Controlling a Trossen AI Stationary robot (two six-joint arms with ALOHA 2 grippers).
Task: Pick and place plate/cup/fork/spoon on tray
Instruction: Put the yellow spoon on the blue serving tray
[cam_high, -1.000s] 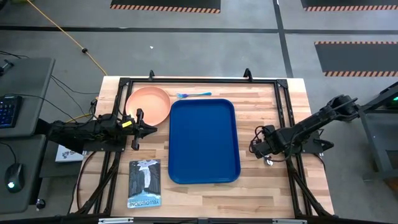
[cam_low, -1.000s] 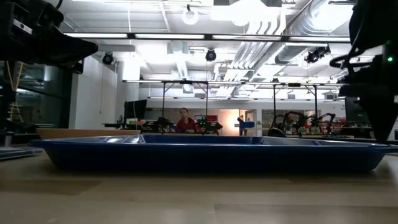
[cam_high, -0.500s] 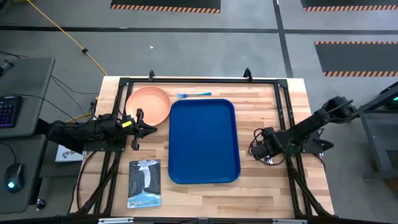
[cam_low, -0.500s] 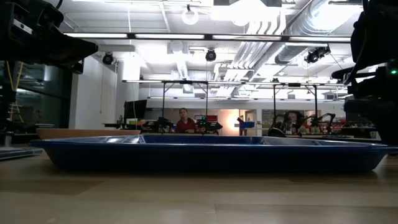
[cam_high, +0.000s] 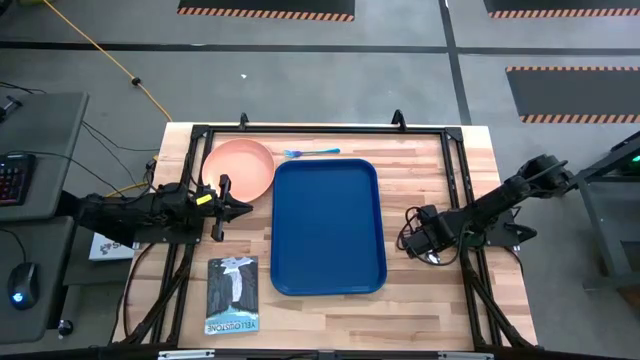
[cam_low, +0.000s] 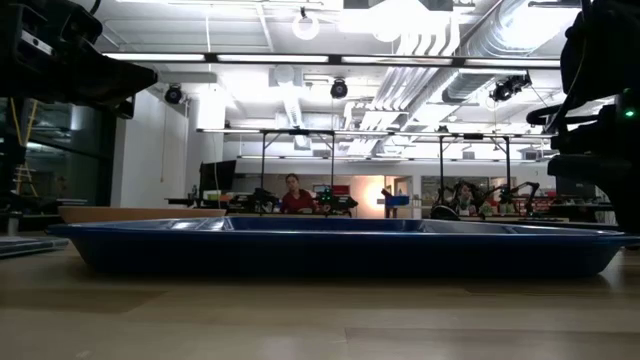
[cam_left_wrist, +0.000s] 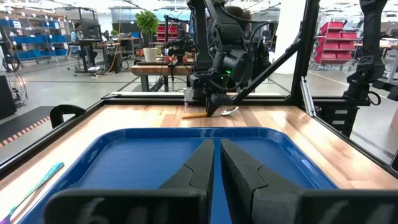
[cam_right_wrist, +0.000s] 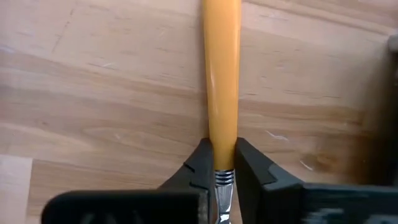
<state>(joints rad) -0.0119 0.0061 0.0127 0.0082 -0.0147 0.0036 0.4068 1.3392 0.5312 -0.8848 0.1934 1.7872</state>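
Note:
The spoon (cam_right_wrist: 222, 74), with an orange handle and a metal bowl (cam_left_wrist: 231, 111), lies on the wood right of the blue tray (cam_high: 329, 226). My right gripper (cam_right_wrist: 221, 165) is shut on it. The salmon-pink plate (cam_high: 239, 167) rests flat at the far left. The light-blue fork (cam_high: 310, 152) lies just beyond the tray's far rim. My left gripper (cam_high: 222, 195) hovers shut beside the plate's near right edge, pointing at the tray. The cup is out of view. My right gripper pinches the spoon's orange handle (cam_right_wrist: 222, 140) between its two fingers, at the end where the handle meets the metal neck. The fingers come from above, pointing down, and lie across the handle. The spoon lies level on the table, handle (cam_left_wrist: 196, 114) toward the far edge.
A grey-blue booklet (cam_high: 232, 294) lies near the front left corner. A black frame (cam_high: 320, 130) runs along the table's edges. Bare wood lies between the tray and the right arm. People show in the room beyond the table.
My right gripper has sunk toward the table over the spoon and closed. The spoon, plate, fork and tray lie where they were.

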